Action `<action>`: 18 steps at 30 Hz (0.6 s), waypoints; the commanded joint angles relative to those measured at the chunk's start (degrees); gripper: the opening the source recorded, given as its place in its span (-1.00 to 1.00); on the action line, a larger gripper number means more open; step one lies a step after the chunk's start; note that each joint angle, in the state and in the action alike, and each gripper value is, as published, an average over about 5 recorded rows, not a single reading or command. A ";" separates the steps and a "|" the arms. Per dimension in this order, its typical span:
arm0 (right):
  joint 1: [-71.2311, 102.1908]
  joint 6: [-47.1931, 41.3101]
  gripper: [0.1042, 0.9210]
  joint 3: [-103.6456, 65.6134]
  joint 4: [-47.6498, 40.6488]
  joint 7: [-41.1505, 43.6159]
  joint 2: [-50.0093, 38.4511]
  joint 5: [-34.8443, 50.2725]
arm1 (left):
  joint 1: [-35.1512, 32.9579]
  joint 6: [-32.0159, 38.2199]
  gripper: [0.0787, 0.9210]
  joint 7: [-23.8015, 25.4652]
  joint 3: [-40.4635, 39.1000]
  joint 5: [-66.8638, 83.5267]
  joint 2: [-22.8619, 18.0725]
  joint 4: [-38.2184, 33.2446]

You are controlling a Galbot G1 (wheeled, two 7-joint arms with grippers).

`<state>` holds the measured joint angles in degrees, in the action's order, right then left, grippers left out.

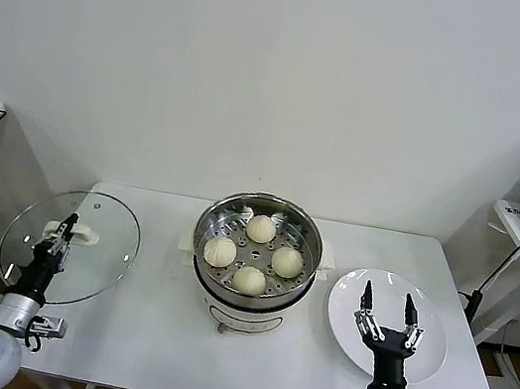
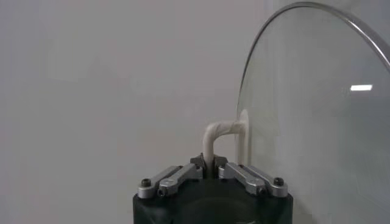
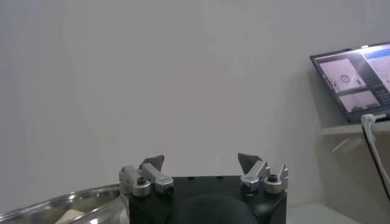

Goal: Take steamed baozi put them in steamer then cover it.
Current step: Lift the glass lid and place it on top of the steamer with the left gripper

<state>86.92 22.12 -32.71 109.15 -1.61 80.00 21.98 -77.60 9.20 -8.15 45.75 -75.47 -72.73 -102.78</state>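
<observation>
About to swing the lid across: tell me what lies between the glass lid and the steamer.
Head view: only bare white table lies between the cover, held at its handle by the left gripper, and the steamer.

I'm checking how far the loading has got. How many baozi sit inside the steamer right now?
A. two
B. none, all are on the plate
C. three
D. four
D: the head view shows four baozi on the perforated tray inside the steamer, and the white plate holds none.
</observation>
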 commanded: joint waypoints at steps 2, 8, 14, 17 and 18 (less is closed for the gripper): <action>0.14 0.26 0.76 -0.16 0.68 0.00 0.09 0.26 | -5.74 -20.95 -0.74 17.94 -13.87 7.42 7.18 -26.83; 0.45 0.28 0.76 -0.77 0.86 0.00 0.10 0.50 | 2.90 -30.51 -0.74 20.90 -27.88 3.02 7.82 -26.28; 0.62 0.23 0.76 -1.30 0.96 -0.03 0.67 0.14 | 11.96 -35.77 -0.74 22.87 -39.98 -0.75 5.66 -22.34; 0.86 0.24 0.76 -1.52 0.99 -0.05 1.12 -0.28 | 15.40 -37.19 -0.74 23.36 -44.27 -2.98 3.21 -19.77; 0.98 0.28 0.76 -1.63 1.02 -0.05 1.26 -0.41 | 16.48 -37.60 -0.74 23.64 -45.47 -3.84 2.36 -18.93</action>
<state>87.69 22.40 -34.11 110.00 -1.63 80.85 21.93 -72.59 -17.09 10.03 20.10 -74.27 -67.57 -122.37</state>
